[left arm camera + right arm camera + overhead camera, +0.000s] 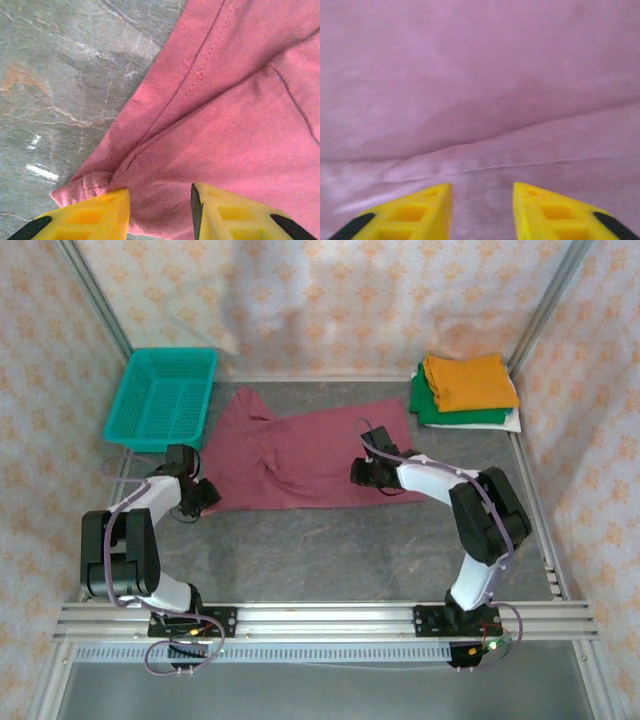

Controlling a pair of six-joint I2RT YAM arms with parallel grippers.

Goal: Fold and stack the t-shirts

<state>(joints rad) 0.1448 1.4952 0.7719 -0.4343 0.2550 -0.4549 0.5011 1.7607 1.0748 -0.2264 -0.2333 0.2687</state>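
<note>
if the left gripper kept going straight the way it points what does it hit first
Most likely the maroon t-shirt: the left gripper has open jaws straddling the cloth's corner, with the grey table beside it. Depth is unclear.

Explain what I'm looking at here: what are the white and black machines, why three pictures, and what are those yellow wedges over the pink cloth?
They are two robot arms bolted at a table's near edge. One picture looks down from above; each other picture comes from a camera on a wrist. The yellow wedges are the fingers of the left gripper and the right gripper, both parted over the maroon t-shirt spread on the table. Cloth lies between the fingers; whether it is pinched I cannot tell. At the back are a teal basket and a stack of folded t-shirts, orange on top.
</note>
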